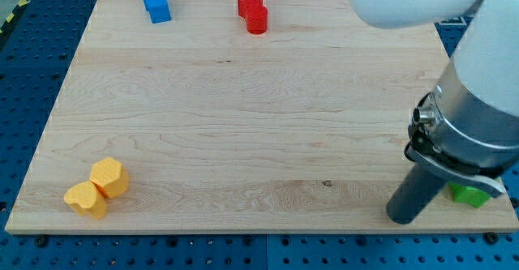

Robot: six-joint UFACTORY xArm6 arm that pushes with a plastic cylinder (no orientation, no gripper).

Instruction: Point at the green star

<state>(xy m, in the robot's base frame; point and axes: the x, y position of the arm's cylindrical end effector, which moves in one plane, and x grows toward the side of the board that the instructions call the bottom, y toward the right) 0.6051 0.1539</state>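
The tip [403, 218], a bare rod with no claw to open or close, sits lower right; green block [468, 194], mostly hidden, lies just right of it.

Pale wooden board [243, 124], blue surface [32, 75] around

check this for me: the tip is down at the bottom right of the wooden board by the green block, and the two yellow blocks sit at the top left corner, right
Not quite. The camera view shows the two yellow blocks at the bottom left corner of the wooden board, not the top left, where a blue block sits. The rest holds: my tip is at the bottom right, beside the partly hidden green block.
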